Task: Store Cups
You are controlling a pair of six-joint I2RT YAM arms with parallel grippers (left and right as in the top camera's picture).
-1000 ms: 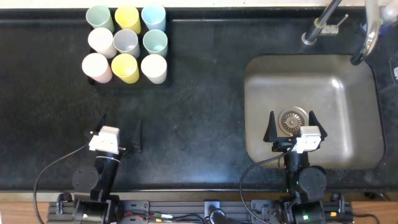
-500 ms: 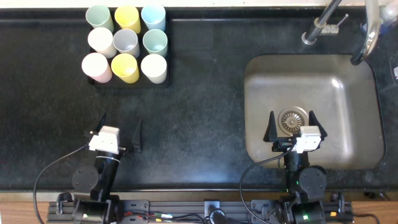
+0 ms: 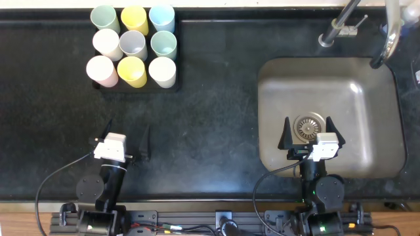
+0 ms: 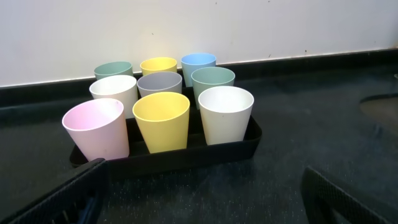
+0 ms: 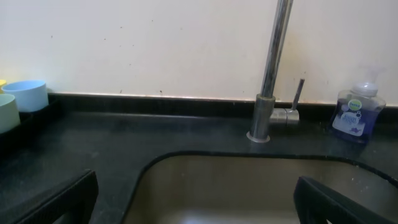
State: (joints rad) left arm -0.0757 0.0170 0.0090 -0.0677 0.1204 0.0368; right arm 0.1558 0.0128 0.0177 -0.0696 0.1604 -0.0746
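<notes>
Several pastel cups stand upright in a black tray [image 3: 177, 84] [image 4: 252, 142] at the counter's back left, among them a pink cup [image 3: 101, 70] [image 4: 97, 128], a yellow cup [image 3: 132, 71] [image 4: 161, 121] and a white cup [image 3: 162, 71] [image 4: 226, 114]. My left gripper [image 3: 126, 139] [image 4: 205, 199] is open near the front of the counter, well short of the tray, with nothing between its fingers. My right gripper [image 3: 308, 132] [image 5: 199, 202] is open above the sink [image 3: 367, 118], holding nothing.
A steel sink [image 5: 249, 186] with a drain [image 3: 308, 126] takes up the right side. A tap [image 3: 341, 23] [image 5: 271, 68] rises behind it, with a blue soap bottle [image 5: 356, 114] beside it. Dark counter [image 3: 210, 118] lies between tray and sink.
</notes>
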